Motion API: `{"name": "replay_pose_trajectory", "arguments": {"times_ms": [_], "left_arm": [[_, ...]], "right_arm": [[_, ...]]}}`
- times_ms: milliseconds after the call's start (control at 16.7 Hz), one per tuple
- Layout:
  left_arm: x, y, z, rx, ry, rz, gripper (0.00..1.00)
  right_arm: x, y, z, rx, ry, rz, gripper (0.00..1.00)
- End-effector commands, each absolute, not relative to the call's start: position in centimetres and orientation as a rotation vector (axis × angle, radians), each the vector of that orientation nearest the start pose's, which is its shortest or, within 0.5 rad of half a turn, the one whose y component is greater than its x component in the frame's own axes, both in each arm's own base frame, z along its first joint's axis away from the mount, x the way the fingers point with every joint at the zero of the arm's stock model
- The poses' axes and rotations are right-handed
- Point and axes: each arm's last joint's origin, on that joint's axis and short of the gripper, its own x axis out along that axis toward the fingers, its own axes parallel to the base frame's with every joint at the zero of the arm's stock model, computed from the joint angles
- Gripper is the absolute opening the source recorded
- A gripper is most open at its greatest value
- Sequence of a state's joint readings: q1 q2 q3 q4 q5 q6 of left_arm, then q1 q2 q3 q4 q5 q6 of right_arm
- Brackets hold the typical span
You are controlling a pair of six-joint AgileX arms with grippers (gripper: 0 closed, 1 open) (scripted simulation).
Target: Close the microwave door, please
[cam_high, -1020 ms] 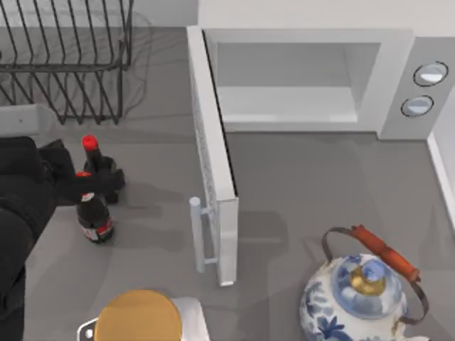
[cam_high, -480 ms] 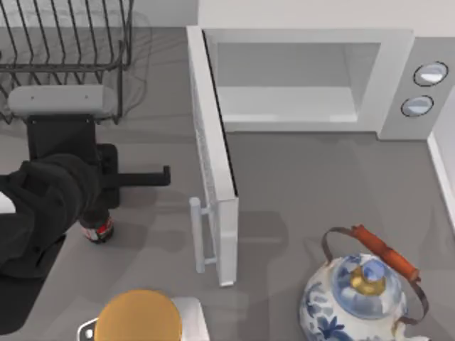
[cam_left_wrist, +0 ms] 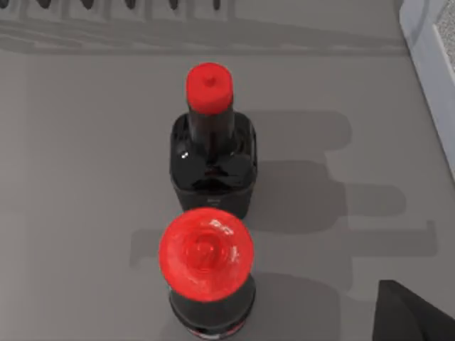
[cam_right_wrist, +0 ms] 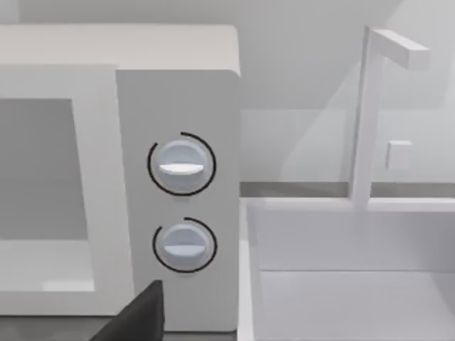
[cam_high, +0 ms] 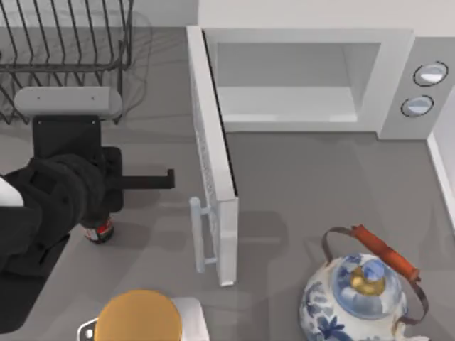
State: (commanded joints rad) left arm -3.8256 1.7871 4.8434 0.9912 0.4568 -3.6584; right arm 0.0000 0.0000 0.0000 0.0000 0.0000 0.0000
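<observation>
Door open, left arm near it.
The door (cam_high: 213,170) stands swung out from the microwave (cam_high: 313,78); the left gripper (cam_high: 168,179) hovers beside it, jaws' state unclear.

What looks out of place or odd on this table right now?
Only the microwave door: it stands swung wide open, jutting out from the microwave across the table toward the front. The two bottles stand upright, the teapot sits level, and nothing looks spilled or broken.
</observation>
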Motion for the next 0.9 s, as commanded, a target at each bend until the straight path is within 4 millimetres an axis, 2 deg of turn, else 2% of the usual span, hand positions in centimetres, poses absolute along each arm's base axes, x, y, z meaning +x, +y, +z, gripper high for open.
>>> {"name": "replay_pose_trajectory", "arguments": {"times_ms": [300,540,900], "left_arm": [[17.9,-12.2,22.2,0.034,0.771,0.047,0.00],[17.7,-12.4,20.8,0.031,0.736,0.023,0.00],[17.7,-12.7,15.6,0.035,0.789,0.010,0.00]], "right_arm": [[10.6,-0.1,16.0,0.000,0.000,0.000,1.00],[10.6,-0.1,16.0,0.000,0.000,0.000,1.00],[10.6,-0.1,16.0,0.000,0.000,0.000,1.00]]}}
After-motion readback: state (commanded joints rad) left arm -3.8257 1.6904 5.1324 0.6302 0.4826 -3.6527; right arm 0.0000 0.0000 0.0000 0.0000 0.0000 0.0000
